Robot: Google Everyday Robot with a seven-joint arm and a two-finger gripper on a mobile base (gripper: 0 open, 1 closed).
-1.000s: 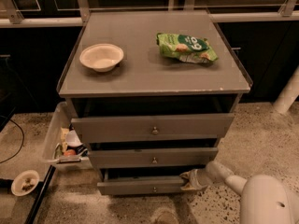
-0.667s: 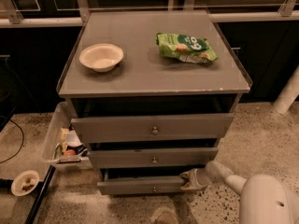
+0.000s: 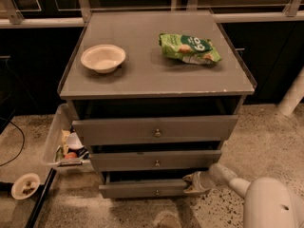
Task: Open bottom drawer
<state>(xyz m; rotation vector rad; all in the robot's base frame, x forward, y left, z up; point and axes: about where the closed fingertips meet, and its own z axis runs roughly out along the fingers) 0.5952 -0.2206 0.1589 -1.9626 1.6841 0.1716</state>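
I am reaching in from the lower right with my white arm. My gripper is sitting against the right end of the bottom drawer, low down beneath the near right corner of the tabletop. The claw is partly spread. The claw is contacting the front to the right of the small round knob, not at the knob itself. The bottom drawer is lying lowest in the stack, below the near edge of the tabletop. A dark gap is showing above its front, so I am judging it to be only slightly out at most. The main pull is not yet done. Above it, the middle drawer and the top drawer are sitting in their places. Farther back on the tabletop, a cream bowl is standing toward the left edge. A green snack bag is lying toward the far right corner.
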